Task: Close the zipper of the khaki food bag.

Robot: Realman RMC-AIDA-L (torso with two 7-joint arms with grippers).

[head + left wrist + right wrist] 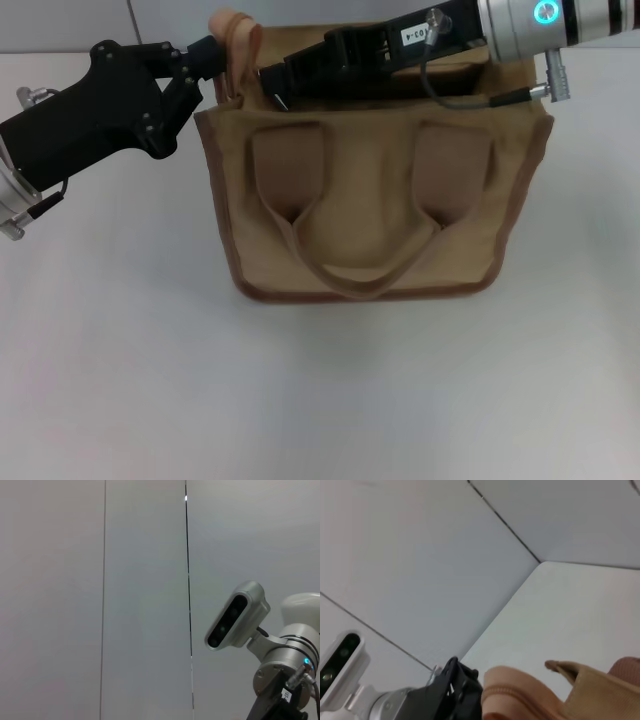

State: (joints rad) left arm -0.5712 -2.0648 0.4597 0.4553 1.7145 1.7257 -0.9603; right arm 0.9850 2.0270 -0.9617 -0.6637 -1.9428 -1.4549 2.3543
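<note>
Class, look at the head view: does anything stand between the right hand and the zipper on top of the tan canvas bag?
Nothing visible does. The right hand lies directly over the top of the boxy tan canvas bag, hiding the zipper beneath it. The left hand is at the bag's side loop.

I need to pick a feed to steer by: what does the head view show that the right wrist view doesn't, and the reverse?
Only the head view shows the whole khaki food bag, its one visible strap handle, the right end effector reaching across the bag's top, and the left end effector at the side loop. Only the right wrist view shows the left arm's wrist camera. Both show the bag's top edge, the white table and the left end effector. Neither shows the zipper pull.
</note>
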